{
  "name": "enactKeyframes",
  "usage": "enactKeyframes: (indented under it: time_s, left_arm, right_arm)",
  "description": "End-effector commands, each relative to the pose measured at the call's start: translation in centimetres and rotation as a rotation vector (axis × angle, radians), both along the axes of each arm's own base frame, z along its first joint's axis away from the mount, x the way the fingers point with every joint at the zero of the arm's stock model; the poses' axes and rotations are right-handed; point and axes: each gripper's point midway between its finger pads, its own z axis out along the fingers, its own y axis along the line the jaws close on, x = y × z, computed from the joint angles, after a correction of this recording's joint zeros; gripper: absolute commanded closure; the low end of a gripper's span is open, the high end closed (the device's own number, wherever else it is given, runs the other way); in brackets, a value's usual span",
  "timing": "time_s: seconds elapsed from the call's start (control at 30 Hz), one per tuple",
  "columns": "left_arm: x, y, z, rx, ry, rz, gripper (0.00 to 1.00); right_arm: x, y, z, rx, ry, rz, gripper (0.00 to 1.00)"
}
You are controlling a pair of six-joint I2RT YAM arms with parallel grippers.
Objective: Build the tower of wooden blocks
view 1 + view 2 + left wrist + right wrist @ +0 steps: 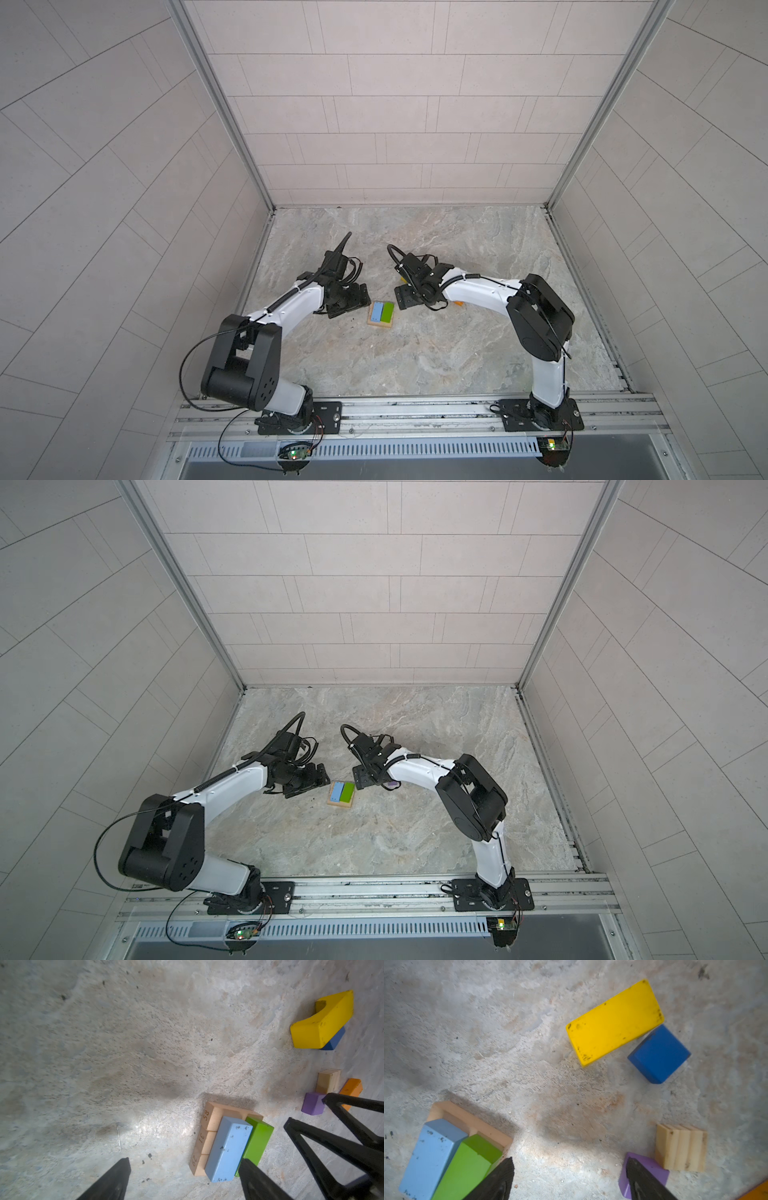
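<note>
The wood block tower stands as a low stack in both top views: tan bars [373,324] laid flat, with a light-blue bar [376,312] and a green bar [387,312] side by side on them. My left gripper [349,301] hangs just left of the stack, open and empty. In the left wrist view the light-blue bar [227,1149] lies between its fingers [116,1180]. My right gripper [409,297] hangs to the right of the stack, open over bare floor. In the right wrist view one finger overlaps the green bar [467,1167] and the other overlaps a purple cube [654,1167].
Loose blocks lie right of the stack, under the right arm: a yellow block [614,1022], a dark-blue cube [658,1053], a tan block [681,1147] and an orange bar [352,1088]. Tiled walls [104,208] enclose the stone floor [415,365] on three sides.
</note>
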Motion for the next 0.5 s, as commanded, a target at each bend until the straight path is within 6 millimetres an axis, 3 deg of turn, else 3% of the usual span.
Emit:
enactKeyframes:
  time_s: [0.0,0.47]
  left_arm:
    - [-0.44,-0.3,-0.83,0.003,0.025,-0.026,0.11]
    - [-0.69,-0.46,-1.35,0.008,0.042,-0.039,0.11]
  right_arm:
    - [0.25,-0.3,-0.82,-0.036,0.011,-0.004,0.14]
    - [0.4,0.31,-1.38,-0.037,0.016,0.003,0.14]
